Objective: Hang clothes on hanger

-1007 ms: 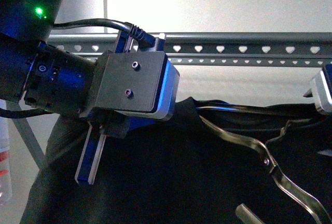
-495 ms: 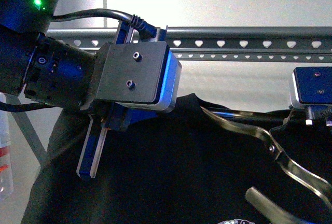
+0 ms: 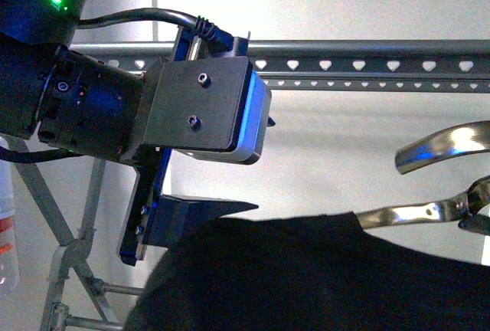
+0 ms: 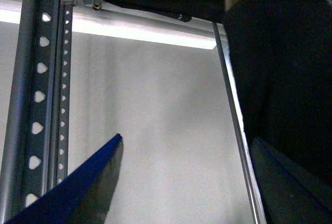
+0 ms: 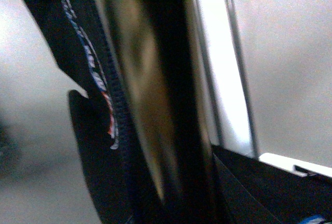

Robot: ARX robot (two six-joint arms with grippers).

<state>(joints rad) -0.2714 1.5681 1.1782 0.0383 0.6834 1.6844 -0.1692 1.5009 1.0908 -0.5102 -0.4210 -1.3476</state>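
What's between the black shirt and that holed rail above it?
Front view: mostly bare gap between shirt and rail; a shiny hanger pokes in on the right, the left gripper on the left.

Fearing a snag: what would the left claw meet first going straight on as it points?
Probably nothing near: the left claw is open on bare grey background, the T-shirt just beside one finger. Depth unclear.

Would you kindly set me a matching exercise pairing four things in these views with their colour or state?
Things:
1. drying rack
2. T-shirt
3. clothes hanger
4. left gripper

Descriptions:
A. black
B. shiny silver, curved
C. open, blue fingers
D. grey, with heart-shaped holes

Pairs: 1-D, 2-A, 3-B, 4-C
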